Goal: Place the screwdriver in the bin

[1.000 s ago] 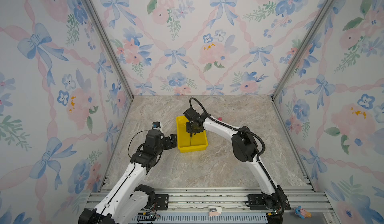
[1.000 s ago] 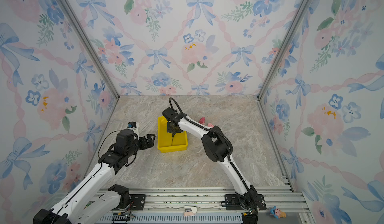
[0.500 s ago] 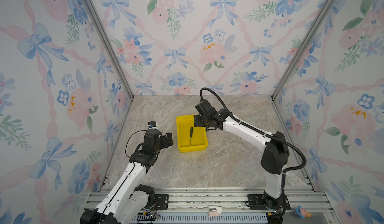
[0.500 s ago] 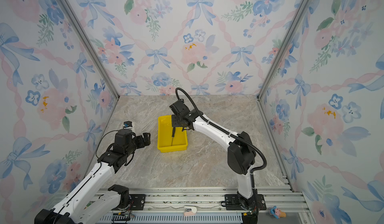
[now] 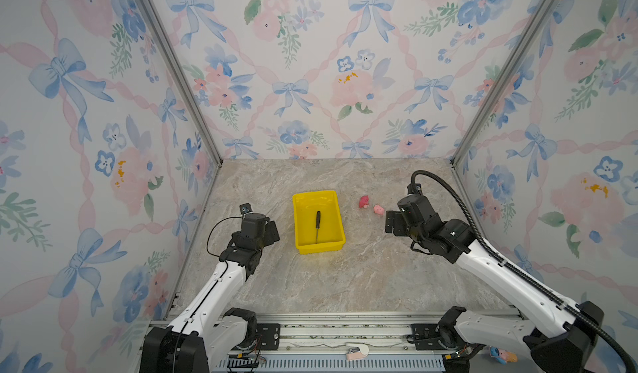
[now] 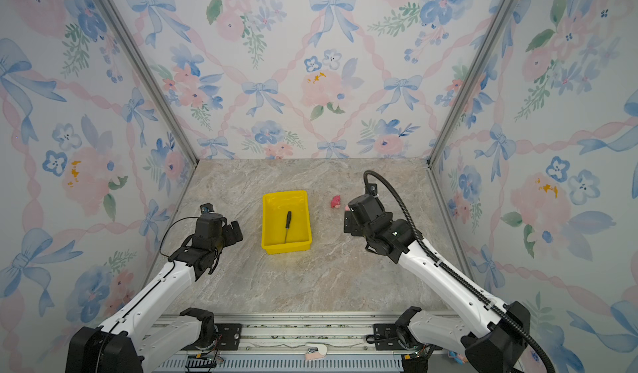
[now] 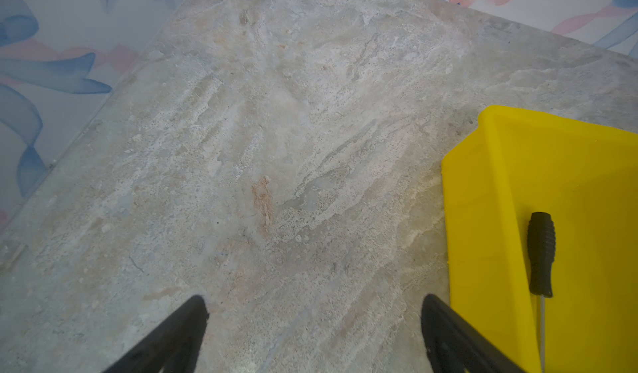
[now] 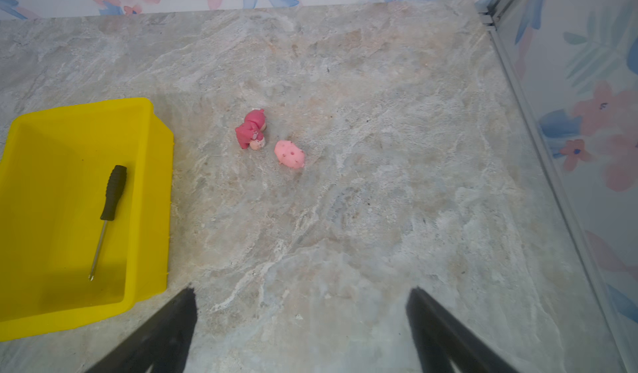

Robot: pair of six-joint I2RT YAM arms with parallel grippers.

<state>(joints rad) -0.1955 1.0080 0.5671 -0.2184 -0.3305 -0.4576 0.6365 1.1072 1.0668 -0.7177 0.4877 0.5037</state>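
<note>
Slim black-handled screwdriver (image 5: 317,227), thin metal shaft, inside yellow bin (image 5: 321,247), left fingers (image 7: 172,336) apart, right fingers (image 8: 165,329) apart

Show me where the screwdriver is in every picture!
Top view: screwdriver lying inside the yellow bin, mid-table.
Top view: screwdriver inside the bin too.
Left wrist view: screwdriver inside the bin, tip out of frame.
Right wrist view: screwdriver inside the bin, tip nearest camera.
Shared landmark: the yellow bin.

The bin (image 8: 148,195) was smooth yellow plastic with a slight gloss. The screwdriver (image 8: 108,212) had a matt black ribbed handle and a bright bare-metal shaft. The tabletop (image 8: 345,216) showed a matt, stone-patterned finish. The dark pink toy (image 8: 250,129) and the pale pink toy (image 8: 290,153) appeared smooth, moulded, faintly shiny
</note>
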